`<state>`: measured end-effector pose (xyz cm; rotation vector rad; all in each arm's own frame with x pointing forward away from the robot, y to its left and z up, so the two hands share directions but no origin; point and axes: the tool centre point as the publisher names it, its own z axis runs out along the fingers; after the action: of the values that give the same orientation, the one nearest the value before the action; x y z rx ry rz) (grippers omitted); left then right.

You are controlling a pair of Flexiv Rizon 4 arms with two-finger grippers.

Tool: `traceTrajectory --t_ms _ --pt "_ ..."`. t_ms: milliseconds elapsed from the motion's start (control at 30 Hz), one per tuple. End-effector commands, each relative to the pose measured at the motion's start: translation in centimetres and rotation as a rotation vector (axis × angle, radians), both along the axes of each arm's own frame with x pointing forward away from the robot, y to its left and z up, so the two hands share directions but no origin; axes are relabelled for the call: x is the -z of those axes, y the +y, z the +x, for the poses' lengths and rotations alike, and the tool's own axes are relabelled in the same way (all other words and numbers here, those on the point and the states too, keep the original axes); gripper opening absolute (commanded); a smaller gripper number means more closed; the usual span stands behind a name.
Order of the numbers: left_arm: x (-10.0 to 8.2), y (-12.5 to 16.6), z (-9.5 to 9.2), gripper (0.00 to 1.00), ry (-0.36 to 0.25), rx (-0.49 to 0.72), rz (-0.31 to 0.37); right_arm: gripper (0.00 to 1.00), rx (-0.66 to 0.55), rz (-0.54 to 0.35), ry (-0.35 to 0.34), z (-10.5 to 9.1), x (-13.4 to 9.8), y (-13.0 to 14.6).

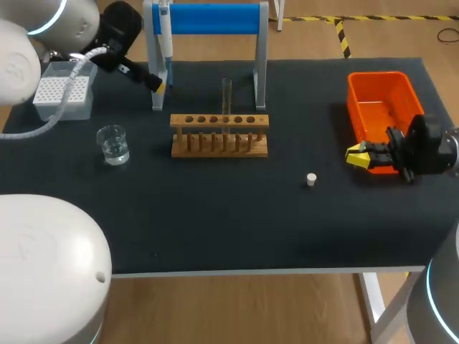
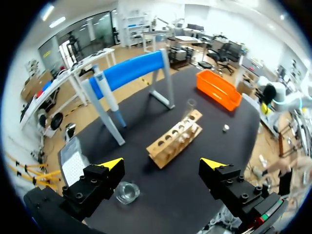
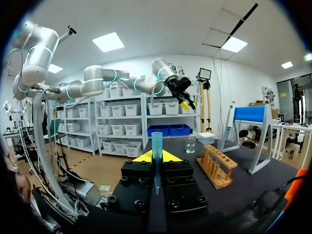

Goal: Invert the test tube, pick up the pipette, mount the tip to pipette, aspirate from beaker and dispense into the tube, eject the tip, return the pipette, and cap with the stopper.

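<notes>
Over the dark table (image 1: 215, 215), right tool (image 1: 356, 155) pinches a seemingly translucent blue tip (image 3: 156, 146); left tool (image 2: 162, 164) gapes.

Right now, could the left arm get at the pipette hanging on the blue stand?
Probably yes. The left hand is open and close beside the pipette, which hangs at the left post of the blue stand. Nothing stands between them; the wooden rack and the glass of water are well clear.
</notes>
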<state>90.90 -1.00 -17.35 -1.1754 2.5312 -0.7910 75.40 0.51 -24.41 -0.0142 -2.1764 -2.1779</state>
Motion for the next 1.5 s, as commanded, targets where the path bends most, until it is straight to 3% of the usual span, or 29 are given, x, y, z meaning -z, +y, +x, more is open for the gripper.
traceTrajectory --t_ms 33,300,700,1033,1500 --pt "0.2 0.2 0.2 1.0 -0.02 -0.054 0.017 0.0 0.001 -0.001 0.0 -0.1 0.0 -0.1" --pt "0.3 0.4 1.1 1.0 -0.032 -0.15 0.036 0.0 0.001 -0.001 0.0 -0.1 0.0 -0.1" --pt "0.8 -0.4 2.7 1.0 -0.072 -0.303 0.007 0.0 0.001 -0.001 0.0 -0.1 0.0 -0.1" --pt "0.7 0.2 4.6 1.0 -0.141 -0.434 -0.019 0.0 0.001 -0.001 0.0 -0.1 0.0 -0.1" --pt "-0.3 -0.7 7.1 1.0 -0.238 -0.49 -0.039 0.0 0.001 -0.001 0.0 -0.1 0.0 -0.1"
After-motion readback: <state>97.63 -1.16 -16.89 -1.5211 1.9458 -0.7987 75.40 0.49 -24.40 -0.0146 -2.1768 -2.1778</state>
